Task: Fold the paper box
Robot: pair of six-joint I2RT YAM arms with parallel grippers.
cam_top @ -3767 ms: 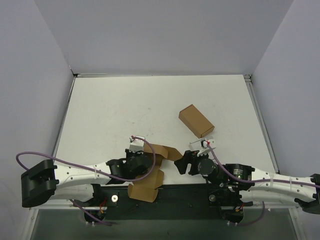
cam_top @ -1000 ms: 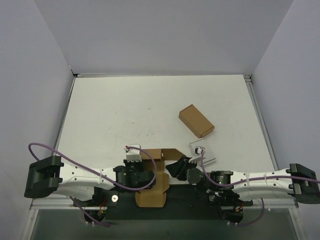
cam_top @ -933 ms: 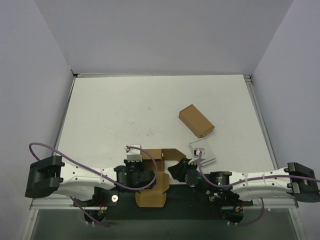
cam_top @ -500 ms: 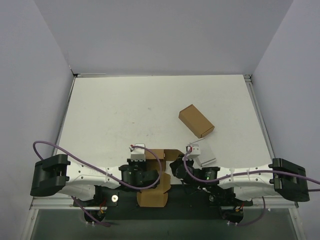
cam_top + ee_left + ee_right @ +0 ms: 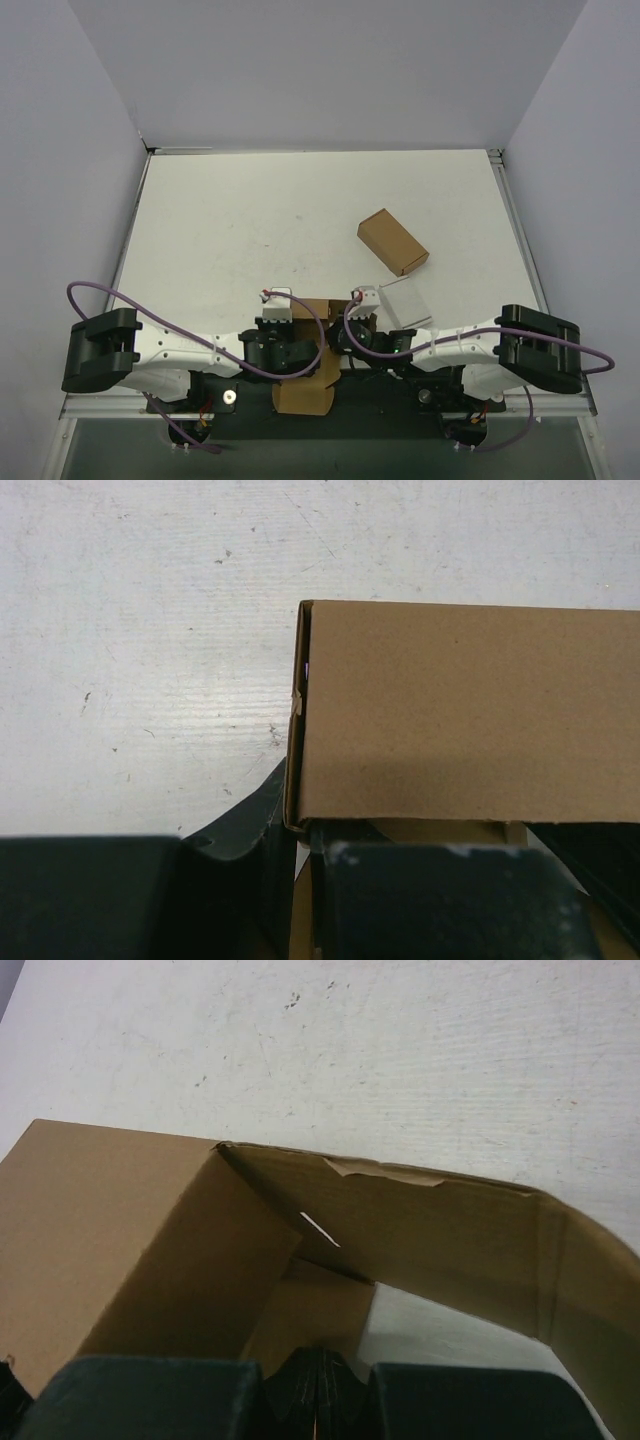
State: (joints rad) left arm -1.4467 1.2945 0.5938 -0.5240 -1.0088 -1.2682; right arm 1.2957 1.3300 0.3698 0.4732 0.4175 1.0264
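left gripper [image 5: 300, 845] and right gripper [image 5: 318, 1385] closed at the paper box [image 5: 470, 710]

the left one clamps a wall of the box, cardboard running down between its fingers. the right one is closed to a narrow gap, tips inside the box's open side; whether they pinch a flap cannot be told. the box sits between both wrists at the near edge of the table [image 5: 250, 220]. a longer brown carton [image 5: 392, 242] lies well apart, farther back.

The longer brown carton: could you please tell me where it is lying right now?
In the top view the longer brown carton lies right of centre on the table, just beyond the white-grey slab.
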